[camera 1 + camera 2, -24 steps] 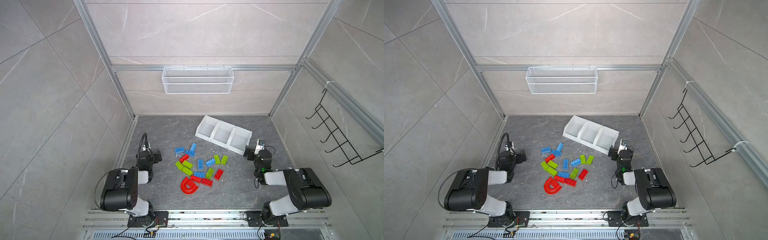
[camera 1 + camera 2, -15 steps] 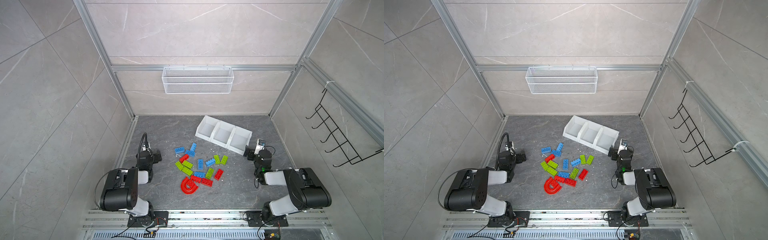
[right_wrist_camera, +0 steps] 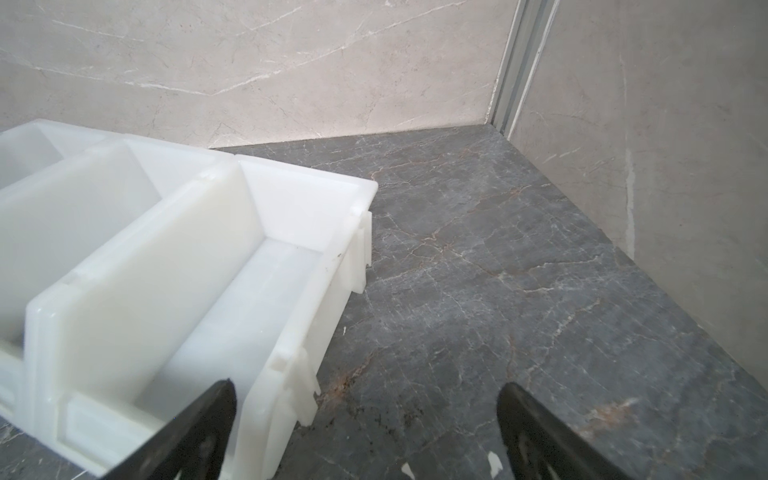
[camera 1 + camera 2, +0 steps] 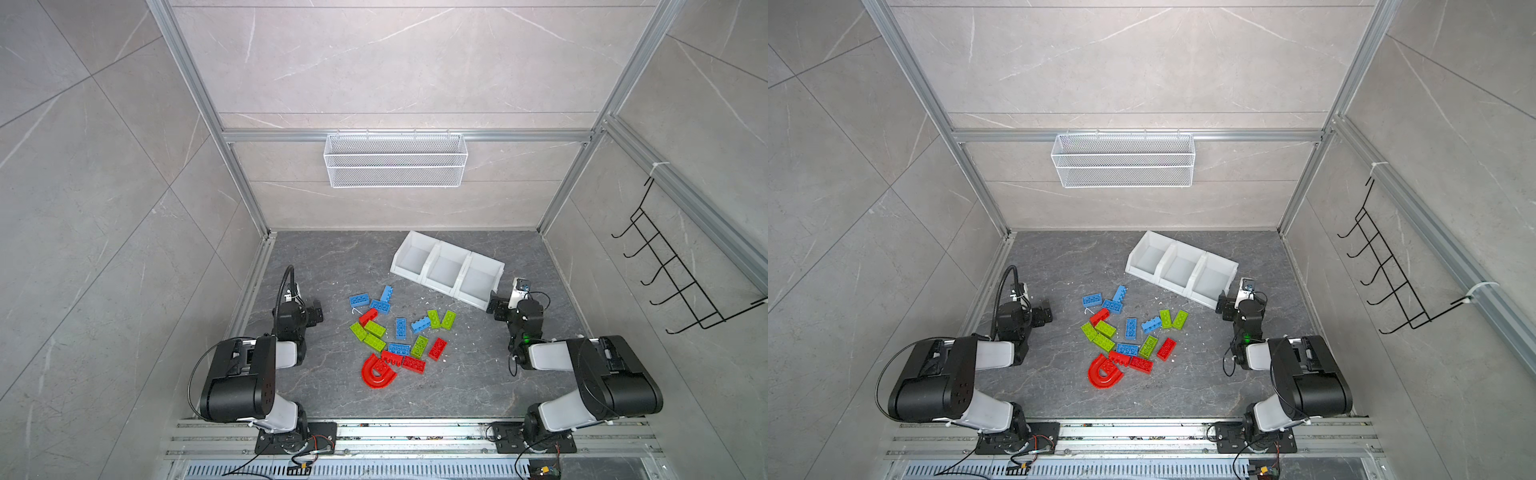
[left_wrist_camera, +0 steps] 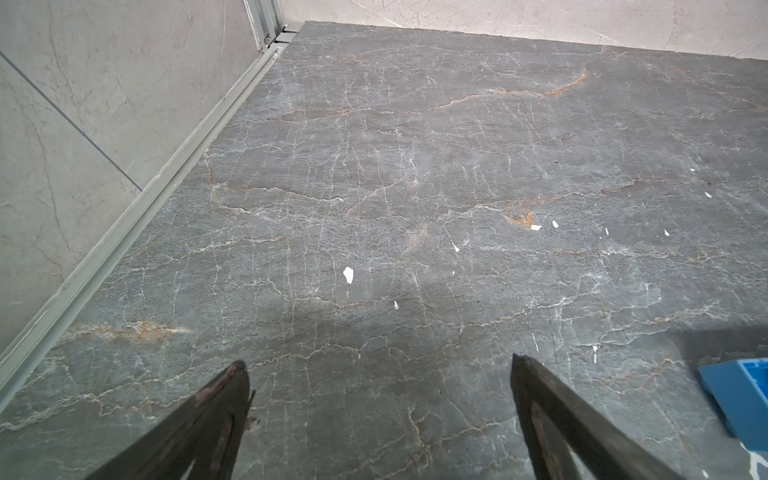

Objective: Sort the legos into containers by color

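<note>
Nothing moved — six blue legos (image 4: 400, 328), three containers (image 4: 433, 262).

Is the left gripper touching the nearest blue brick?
Apart. Left wrist view: bare floor separates the open left gripper from the blue brick.

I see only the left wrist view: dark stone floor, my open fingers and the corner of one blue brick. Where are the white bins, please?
Observer: In both top views, the three joined white plastic bins stand at the far right of the dark stone floor, just ahead of the right gripper.
Operator: Is any brick already inside them?
Observer: No. All three compartments are empty; the red, blue and lime green studded plastic bricks lie loose in the middle of the floor.
Operator: Does the right gripper hold something?
Observer: Nothing. In the right wrist view its jaws stand wide open, beside the end bin.
</note>
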{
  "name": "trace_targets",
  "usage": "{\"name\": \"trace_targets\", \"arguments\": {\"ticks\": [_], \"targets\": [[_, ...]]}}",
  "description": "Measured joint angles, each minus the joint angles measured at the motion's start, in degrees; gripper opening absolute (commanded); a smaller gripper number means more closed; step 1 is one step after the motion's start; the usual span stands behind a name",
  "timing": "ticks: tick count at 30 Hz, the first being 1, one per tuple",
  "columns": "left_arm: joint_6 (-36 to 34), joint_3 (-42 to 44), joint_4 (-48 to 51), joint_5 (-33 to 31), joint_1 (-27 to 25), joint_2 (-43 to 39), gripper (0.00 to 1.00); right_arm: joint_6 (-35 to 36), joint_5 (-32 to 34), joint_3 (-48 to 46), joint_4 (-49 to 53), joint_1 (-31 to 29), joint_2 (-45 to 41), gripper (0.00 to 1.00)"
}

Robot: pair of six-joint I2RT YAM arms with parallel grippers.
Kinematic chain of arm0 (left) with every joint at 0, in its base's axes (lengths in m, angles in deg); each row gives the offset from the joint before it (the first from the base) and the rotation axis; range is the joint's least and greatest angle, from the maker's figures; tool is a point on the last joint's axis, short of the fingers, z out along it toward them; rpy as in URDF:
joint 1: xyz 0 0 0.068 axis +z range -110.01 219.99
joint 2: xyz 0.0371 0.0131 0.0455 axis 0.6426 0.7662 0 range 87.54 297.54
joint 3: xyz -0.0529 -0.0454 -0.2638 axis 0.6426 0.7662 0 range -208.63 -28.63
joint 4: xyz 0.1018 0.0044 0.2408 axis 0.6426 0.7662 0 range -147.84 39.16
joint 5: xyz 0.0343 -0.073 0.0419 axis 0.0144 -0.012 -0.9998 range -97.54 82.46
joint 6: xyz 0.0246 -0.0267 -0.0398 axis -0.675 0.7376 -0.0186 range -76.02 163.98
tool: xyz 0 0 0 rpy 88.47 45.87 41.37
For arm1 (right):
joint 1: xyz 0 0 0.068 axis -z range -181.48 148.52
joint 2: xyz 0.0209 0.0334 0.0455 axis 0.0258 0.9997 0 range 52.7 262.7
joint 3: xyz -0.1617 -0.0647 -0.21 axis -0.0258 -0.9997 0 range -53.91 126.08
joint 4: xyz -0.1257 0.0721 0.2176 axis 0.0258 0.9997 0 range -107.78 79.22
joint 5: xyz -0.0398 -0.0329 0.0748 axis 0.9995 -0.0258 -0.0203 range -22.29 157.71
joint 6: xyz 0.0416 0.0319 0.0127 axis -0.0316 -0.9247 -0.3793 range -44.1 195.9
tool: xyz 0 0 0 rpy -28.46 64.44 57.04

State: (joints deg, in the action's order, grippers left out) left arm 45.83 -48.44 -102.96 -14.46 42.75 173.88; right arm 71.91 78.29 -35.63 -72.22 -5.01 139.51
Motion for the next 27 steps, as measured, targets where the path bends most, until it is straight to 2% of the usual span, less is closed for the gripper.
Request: {"name": "trace_targets", "arguments": {"ticks": [10, 12, 16, 19, 21, 24, 27], "targets": [[-0.02, 0.00, 0.07, -0.02, 0.00, -0.02, 1.00, 0.70, 0.20, 0.46, 0.66, -0.52, -0.22, 1.00], [-0.02, -0.28, 1.40, -0.22, -0.22, -0.55, 1.00, 1.27, 2.14, 1.18, 4.87, -2.27, -2.36, 1.00], [-0.07, -4.37, 12.61, -3.28, -3.02, -6.93, 1.00, 2.71, 8.13, 5.05, 15.26, -9.35, -11.39, 0.95], [1.88, -8.92, 18.64, -3.48, -6.82, -12.96, 1.00, 0.48, 8.41, 14.84, 28.52, -13.53, -16.17, 0.94], [4.98, -10.29, 19.17, -3.23, -10.49, -16.28, 1.00, -2.01, 8.28, 22.36, 36.30, -14.99, -16.24, 0.94], [9.68, -10.64, 18.84, -3.98, -19.41, -17.81, 1.00, -5.49, 7.82, 32.59, 46.49, -15.91, -12.81, 0.94], [10.88, -11.10, 18.88, -3.82, -28.55, -14.32, 1.00, -7.93, 7.19, 40.06, 54.51, -15.96, -5.90, 0.93]]}}
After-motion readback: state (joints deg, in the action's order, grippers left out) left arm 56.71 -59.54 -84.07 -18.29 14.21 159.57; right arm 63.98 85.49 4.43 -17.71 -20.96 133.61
